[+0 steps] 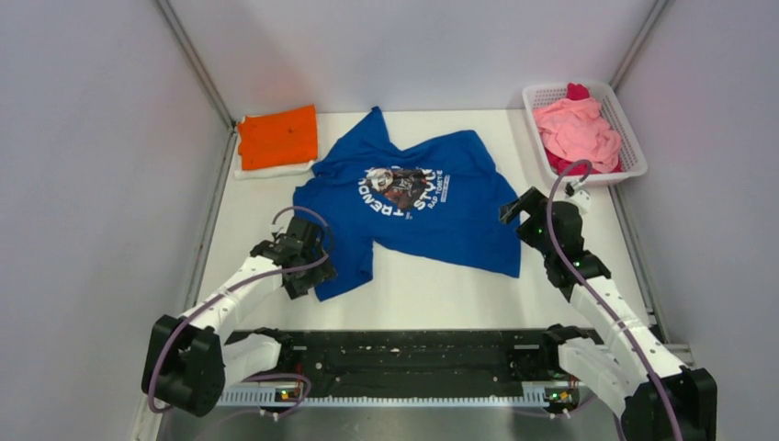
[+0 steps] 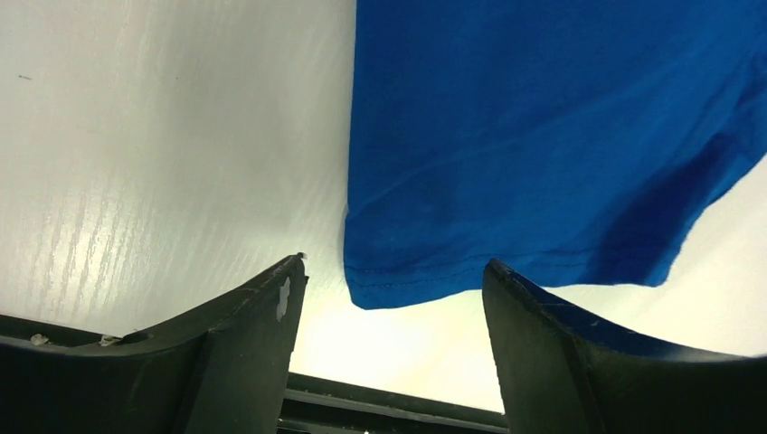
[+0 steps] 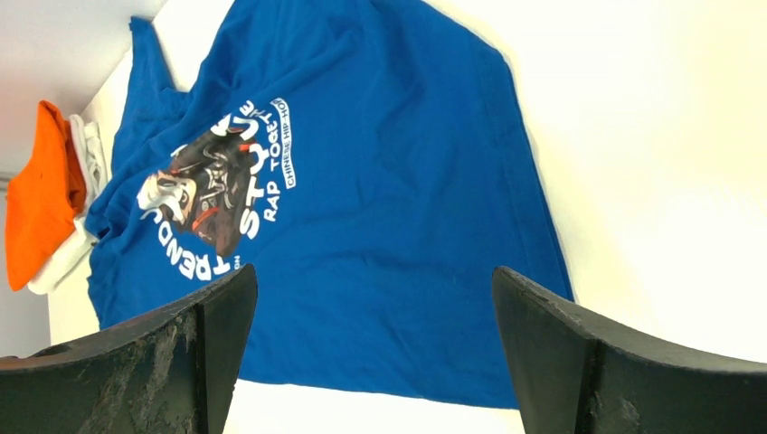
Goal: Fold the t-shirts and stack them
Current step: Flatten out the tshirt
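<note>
Royal-blue t-shirt [image 1: 418, 197]: spread face up at the middle of the table [image 1: 432, 294], not folded, somewhat rumpled. The round chest graphic and white lettering show. One sleeve points to the far edge, and a loose corner reaches near-left.

Left gripper [image 2: 395, 262]: low over the near-left corner of the blue shirt. Its jaws are apart, with the stitched hem corner lying between them. The fingers [image 2: 244, 344] do not pinch the cloth, and nothing is held.

Right gripper [image 3: 373, 268]: at the right edge of the blue shirt, facing left across it. Its jaws are spread wide and it grips nothing. No finger touches the cloth.

Orange t-shirt [image 1: 277, 136]: folded into a flat rectangle at the far-left corner of the table, just left of the blue shirt's sleeve.

White cloth [image 1: 266, 170]: folded and lying beneath the orange shirt, its near edge showing.

White mesh basket [image 1: 632, 147]: at the far-right corner of the table, just beyond the right arm.

Pink t-shirts [image 1: 577, 129]: crumpled and heaped inside the basket, rising above its rim.

Magenta t-shirt [image 1: 577, 91]: a small part shows at the far end of the basket, behind the pink heap.
</note>
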